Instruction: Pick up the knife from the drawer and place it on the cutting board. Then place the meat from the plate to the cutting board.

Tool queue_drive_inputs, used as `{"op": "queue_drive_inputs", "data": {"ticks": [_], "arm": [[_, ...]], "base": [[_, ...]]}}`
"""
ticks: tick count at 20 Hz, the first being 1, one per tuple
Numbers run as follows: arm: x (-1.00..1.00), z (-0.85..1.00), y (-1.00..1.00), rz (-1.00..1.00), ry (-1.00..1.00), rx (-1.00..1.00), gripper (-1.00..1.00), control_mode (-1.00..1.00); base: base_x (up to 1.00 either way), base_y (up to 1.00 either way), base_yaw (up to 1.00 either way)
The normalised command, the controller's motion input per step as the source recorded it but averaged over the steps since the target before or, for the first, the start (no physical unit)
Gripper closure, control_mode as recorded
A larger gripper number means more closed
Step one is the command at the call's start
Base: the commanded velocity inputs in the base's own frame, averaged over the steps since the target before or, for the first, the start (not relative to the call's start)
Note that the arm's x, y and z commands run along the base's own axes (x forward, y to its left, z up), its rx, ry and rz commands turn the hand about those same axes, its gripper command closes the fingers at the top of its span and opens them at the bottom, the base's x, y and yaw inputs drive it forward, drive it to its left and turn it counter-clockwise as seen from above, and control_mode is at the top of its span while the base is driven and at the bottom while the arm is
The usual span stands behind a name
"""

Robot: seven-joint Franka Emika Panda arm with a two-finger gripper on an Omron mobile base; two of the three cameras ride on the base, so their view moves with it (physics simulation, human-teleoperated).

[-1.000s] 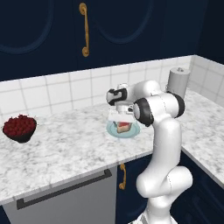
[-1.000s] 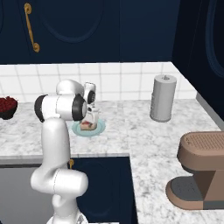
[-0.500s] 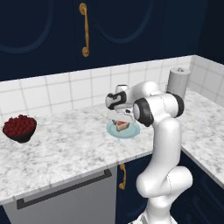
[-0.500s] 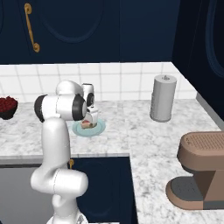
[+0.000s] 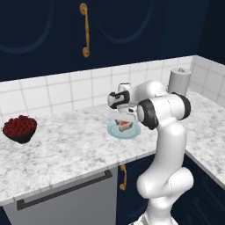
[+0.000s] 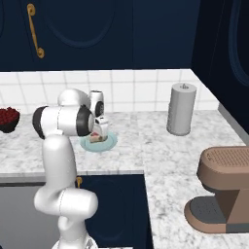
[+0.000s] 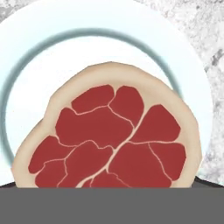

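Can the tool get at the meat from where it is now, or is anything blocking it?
Yes. The tool has the meat gripped between its fingers, lifted just off the plate. Nothing sits between them.

Even, soft rendered light with no glare. Dark navy cabinets (image 5: 39, 30) read dim; the pale tabletop (image 5: 66, 149) reads bright. Shadows are faint. The plate (image 7: 39, 48) shows a blurred ring.

I have the arm folded forward, wrist bent down, gripper (image 5: 121, 117) pointing down with its jaws closed on the meat
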Motion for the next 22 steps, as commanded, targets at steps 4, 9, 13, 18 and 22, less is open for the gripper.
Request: {"op": "queue_drive_inputs", "data": {"ticks": [4,9,13,18,22], "arm": [[-0.99,1.0,-0.24,-0.01,0.0,0.0,1.0,-1.0],[-0.72,1.0,-0.18,-0.01,0.0,0.0,1.0,-1.0],[-0.64,1.0,-0.27,-0.02,0.0,0.0,1.0,-1.0],[-0.52,0.57,-0.02,0.0,0.0,0.0,1.0,1.0],[0.0,0.0,0.0,0.0,0.0,0.0,1.0,1.0]], "base": [[0.0,0.0,0.0],[0.0,0.0,0.0],[0.0,0.0,0.0],[-0.4,0.02,0.0],[-1.0,0.5,0.14]]}}
